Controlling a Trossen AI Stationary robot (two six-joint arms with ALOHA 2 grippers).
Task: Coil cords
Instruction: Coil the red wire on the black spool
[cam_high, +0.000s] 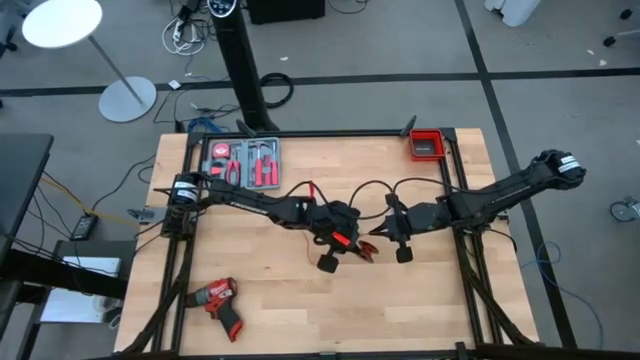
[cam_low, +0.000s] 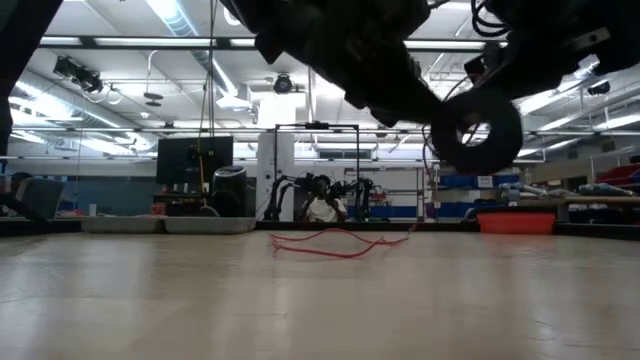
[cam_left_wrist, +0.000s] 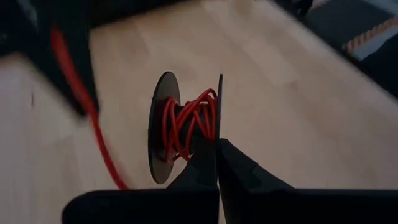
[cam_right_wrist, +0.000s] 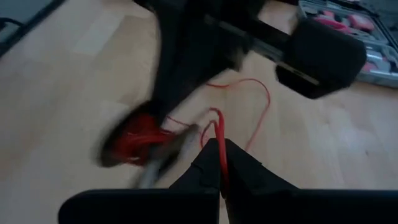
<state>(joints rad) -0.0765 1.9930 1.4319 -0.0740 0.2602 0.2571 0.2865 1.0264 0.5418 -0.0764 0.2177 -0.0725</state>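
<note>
I've got both arms meeting mid-table: left gripper (cam_left_wrist: 217, 146) is pinched tight on one flange of the black spool (cam_left_wrist: 180, 134), which carries several turns of the red wire (cam_left_wrist: 189, 124) and hangs clear of the table (cam_high: 400, 300). Right gripper (cam_right_wrist: 221, 146) is clamped on the red wire just beside the spool, and the slack trails in loose loops across the wood behind. I can't pick out the thicker black cable from the arm wiring; drill (cam_high: 217, 300) sits near the front left, tool case (cam_high: 243, 160) and red bin (cam_high: 427, 145) along the back edge.
</note>
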